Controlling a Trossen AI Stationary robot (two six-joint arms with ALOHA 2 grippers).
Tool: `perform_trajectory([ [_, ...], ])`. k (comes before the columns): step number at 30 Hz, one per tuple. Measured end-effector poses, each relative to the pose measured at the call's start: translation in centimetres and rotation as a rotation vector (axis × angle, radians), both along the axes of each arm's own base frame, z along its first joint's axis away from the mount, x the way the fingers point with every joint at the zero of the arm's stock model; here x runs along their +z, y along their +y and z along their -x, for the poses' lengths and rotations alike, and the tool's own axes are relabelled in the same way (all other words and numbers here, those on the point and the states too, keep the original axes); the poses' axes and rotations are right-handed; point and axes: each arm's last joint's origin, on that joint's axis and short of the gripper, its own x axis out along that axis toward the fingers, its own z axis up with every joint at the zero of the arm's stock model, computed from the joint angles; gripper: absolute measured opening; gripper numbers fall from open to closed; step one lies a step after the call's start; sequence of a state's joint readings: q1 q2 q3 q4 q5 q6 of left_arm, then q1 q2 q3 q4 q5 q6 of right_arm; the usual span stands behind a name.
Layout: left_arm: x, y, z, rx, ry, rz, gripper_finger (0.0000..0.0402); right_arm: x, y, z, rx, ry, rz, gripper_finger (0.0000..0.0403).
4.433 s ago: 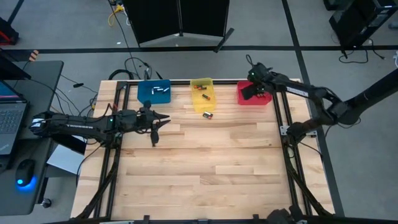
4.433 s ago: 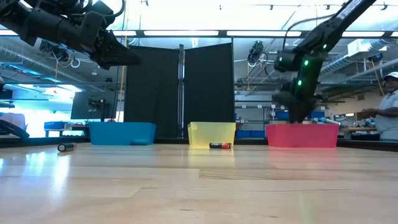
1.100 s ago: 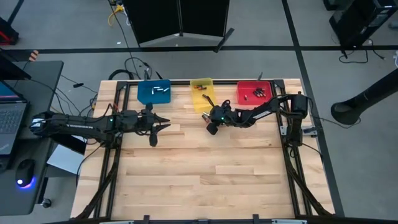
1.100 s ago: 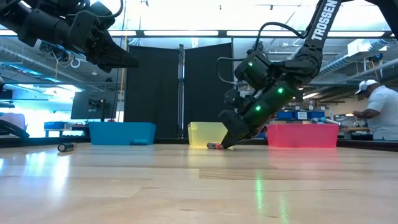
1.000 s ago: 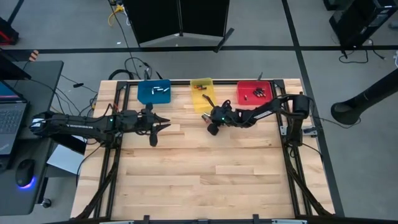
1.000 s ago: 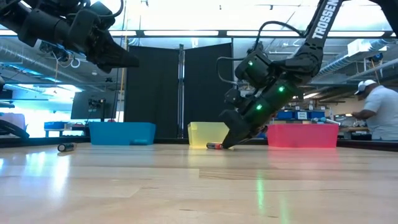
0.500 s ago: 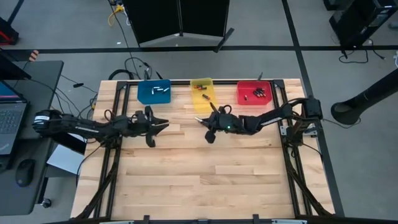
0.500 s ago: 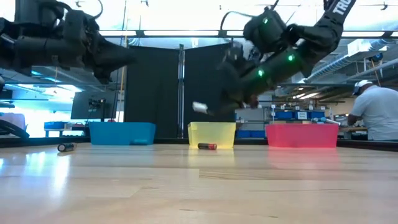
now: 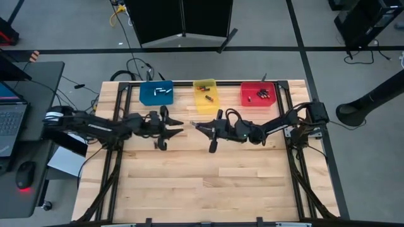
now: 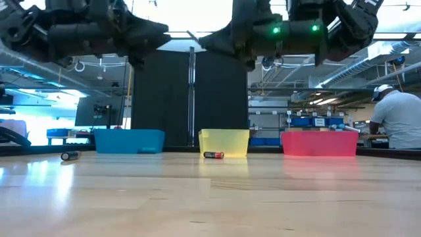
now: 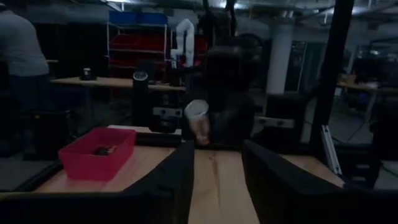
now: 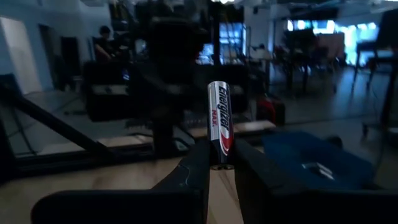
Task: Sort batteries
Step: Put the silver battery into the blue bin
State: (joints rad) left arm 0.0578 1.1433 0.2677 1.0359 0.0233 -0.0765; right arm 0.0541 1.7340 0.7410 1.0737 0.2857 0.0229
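My right gripper (image 9: 201, 126) hovers above the table's middle, level and pointing left, shut on a silver and red battery (image 12: 219, 118). My left gripper (image 9: 177, 126) is open and faces it from the left, a short gap away. In the left wrist view the battery's round end (image 11: 198, 112) shows ahead of the spread fingers. Another battery (image 10: 214, 155) lies on its side on the table before the yellow bin (image 10: 224, 141). A dark battery (image 10: 69, 156) lies far left. More batteries lie in the blue bin (image 9: 156, 93), yellow bin (image 9: 205, 94) and red bin (image 9: 257, 94). My right gripper pinches the battery's one end (image 12: 220, 163) between its two fingertips. The fingers come level from the table's right. The battery is lifted clear and sticks out past the fingertips toward my left gripper, its free end (image 10: 191, 33) tipped slightly up.
The three bins stand in a row along the far edge. The wooden table (image 9: 202, 183) stretches bare toward the near edge. A laptop (image 9: 9, 123) and cables sit left of the table. A person (image 10: 396, 125) stands in the room behind, far right.
My right gripper has risen from the table in front of the yellow bin, carrying a battery, moved toward the near and left, and turned level. My left gripper has moved right and up toward it. One battery stays on the table by the yellow bin.
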Motion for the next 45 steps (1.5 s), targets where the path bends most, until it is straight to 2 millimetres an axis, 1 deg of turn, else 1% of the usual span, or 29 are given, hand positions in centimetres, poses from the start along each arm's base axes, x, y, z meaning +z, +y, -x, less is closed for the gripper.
perform_trajectory([
  [7, 0.4, 0.1, -2.8, -0.008, -0.005, -0.048, 0.0193, 0.3, 0.9, 0.1, 0.029, -0.020, 0.034, 0.0059],
  [10, 0.5, 0.1, -3.8, -0.047, -0.003, -0.057, 0.0208, 0.3, 1.1, 0.1, 0.035, -0.021, 0.043, 0.0059],
  [14, 0.8, 0.0, -4.6, -0.086, -0.029, -0.065, 0.0217, 0.3, 1.2, 0.1, 0.044, -0.022, 0.043, 0.0059],
  [19, 0.9, 0.0, -5.3, -0.096, -0.031, -0.075, 0.0216, 0.3, 1.3, 0.1, 0.050, -0.023, 0.044, 0.0059],
  [22, 1.1, -0.1, -5.5, -0.113, -0.037, -0.085, 0.0201, 0.3, 1.4, 0.1, 0.052, -0.024, 0.044, 0.0059],
  [24, 1.3, 0.0, -5.5, -0.112, -0.042, -0.090, 0.0180, 0.3, 1.4, 0.1, 0.053, -0.024, 0.044, 0.0059],
  [27, 1.5, 0.0, -5.7, -0.110, -0.051, -0.091, 0.0132, 0.3, 1.4, 0.1, 0.055, -0.024, 0.044, 0.0059],
  [30, 1.7, -0.1, -5.7, -0.117, -0.057, -0.101, 0.0070, 0.3, 1.4, 0.1, 0.061, -0.025, 0.045, 0.0059],
  [31, 1.7, -0.1, -5.7, -0.117, -0.057, -0.103, 0.0055, 0.3, 1.4, 0.1, 0.061, -0.024, 0.048, 0.0059],
  [38, 1.7, -0.1, -5.7, -0.119, -0.058, -0.123, 0.0055, 0.3, 1.4, 0.1, 0.060, -0.023, 0.052, 0.0060],
  [39, 1.7, -0.1, -5.7, -0.119, -0.058, -0.124, 0.0055, 0.3, 1.4, 0.1, 0.060, -0.023, 0.052, 0.0066],
  [41, 1.7, -0.1, -5.7, -0.119, -0.058, -0.128, 0.0055, 0.3, 1.4, 0.1, 0.059, -0.023, 0.052, 0.0091],
  [45, 2.0, -0.1, -5.7, -0.123, -0.085, -0.141, 0.0055, 0.4, 1.3, 0.1, 0.020, -0.016, 0.082, 0.0165],
])
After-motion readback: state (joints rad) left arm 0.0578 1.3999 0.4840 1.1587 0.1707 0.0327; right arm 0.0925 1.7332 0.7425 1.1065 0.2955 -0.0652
